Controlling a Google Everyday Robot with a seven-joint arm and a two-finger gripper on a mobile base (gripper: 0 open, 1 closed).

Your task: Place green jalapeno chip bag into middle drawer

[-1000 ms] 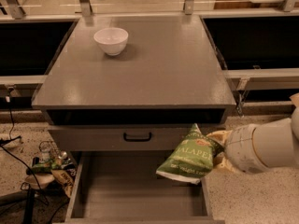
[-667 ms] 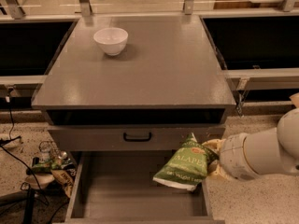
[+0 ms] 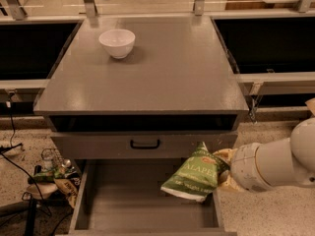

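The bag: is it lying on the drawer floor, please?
No; the tool, at the drawer's right edge, holds the bag tilted above the floor.

cabinet top (image 3: 167, 77): grey, flat, in front of me;
bowl (image 3: 117, 42): white, upright on it, back left;
handle (image 3: 144, 144): black, curved, on the shut drawer front (image 3: 93, 145);
litter (image 3: 54, 176): wrappers and cables on the speckled floor (image 3: 268, 215), left;
gripper (image 3: 224, 173): mine, low right, by the cabinet's front
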